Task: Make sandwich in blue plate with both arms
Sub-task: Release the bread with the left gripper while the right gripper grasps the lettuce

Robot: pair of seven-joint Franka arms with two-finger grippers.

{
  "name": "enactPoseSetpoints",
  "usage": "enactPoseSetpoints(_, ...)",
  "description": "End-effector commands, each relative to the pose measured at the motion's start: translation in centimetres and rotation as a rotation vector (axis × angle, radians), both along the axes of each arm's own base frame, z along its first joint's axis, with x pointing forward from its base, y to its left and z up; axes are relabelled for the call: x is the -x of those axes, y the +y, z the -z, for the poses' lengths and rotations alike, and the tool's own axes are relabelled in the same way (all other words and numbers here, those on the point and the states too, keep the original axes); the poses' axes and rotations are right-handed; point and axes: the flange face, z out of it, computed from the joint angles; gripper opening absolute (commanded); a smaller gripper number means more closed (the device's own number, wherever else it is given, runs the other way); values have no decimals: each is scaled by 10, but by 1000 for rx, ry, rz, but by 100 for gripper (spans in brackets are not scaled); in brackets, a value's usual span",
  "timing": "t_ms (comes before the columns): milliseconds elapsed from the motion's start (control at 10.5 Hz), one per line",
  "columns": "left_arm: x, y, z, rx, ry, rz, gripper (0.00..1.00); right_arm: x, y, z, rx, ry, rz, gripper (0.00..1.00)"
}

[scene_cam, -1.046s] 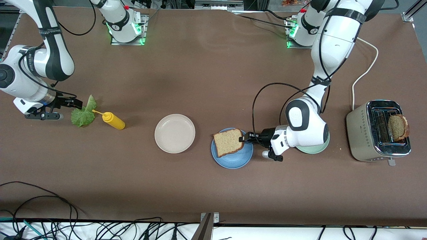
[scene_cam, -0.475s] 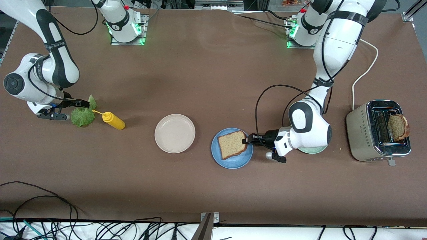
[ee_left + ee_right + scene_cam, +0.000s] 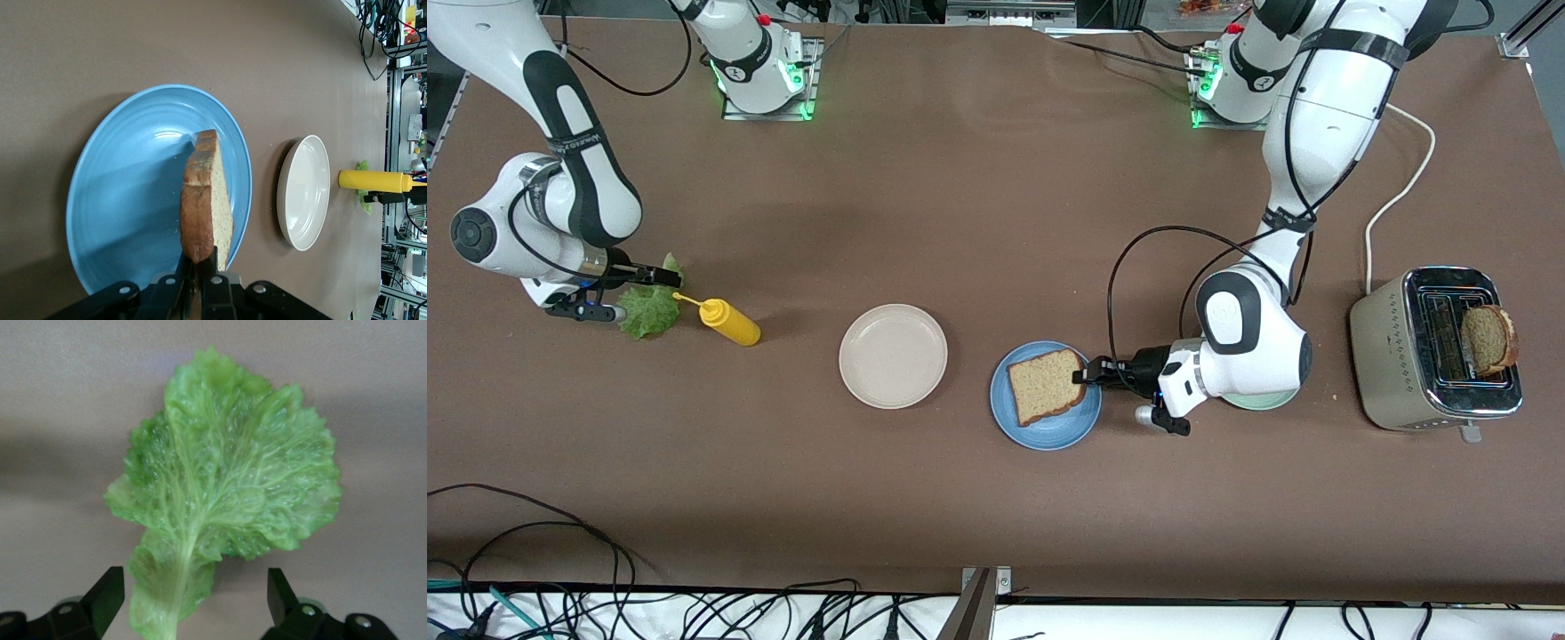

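Left gripper pinching a bread slice over the blue plate

The left gripper (image 3: pixel 199 283) is clamped on the crust of a brown bread slice (image 3: pixel 205 197), held on edge above the blue plate (image 3: pixel 120 213). From the plate, a cream-white plate (image 3: pixel 303 192) lies on the brown table (image 3: pixel 167 40) at about three o'clock, with a yellow squeeze bottle (image 3: pixel 370 180) further along the same line and a scrap of green lettuce (image 3: pixel 363 203) touching it.
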Motion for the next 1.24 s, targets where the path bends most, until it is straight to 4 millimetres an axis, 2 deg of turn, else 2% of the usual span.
enactPoseSetpoints(0,-7,-10,-2,32,-32,2,0,2,-8,5,-34,-11,-38,23)
enactPoseSetpoints(95,-7,-11,0,31,-32,4,0,3,-9,5,-35,-10,-39,0)
enactPoseSetpoints(190,-7,-10,1,31,-32,3,5,2,-9,5,-35,-11,-41,0)
enactPoseSetpoints(380,-10,-3,1,31,-34,-5,100,-1,-10,1,-36,-20,-55,0)
enactPoseSetpoints(475,-10,-1,2,31,-48,4,100,-2,-10,-4,-36,-26,-55,0)
enactPoseSetpoints(666,-12,10,4,30,-61,3,100,-11,-8,-28,-42,-52,-64,0)
enactPoseSetpoints(761,-15,24,7,25,-59,-12,100,-17,-6,-46,-55,-50,-68,0)
enactPoseSetpoints(1046,-20,59,12,14,-47,-56,100,-49,7,-126,-110,12,-78,0)
enactPoseSetpoints(1141,-22,71,9,-3,-50,-70,100,-59,13,-146,-112,25,-78,0)
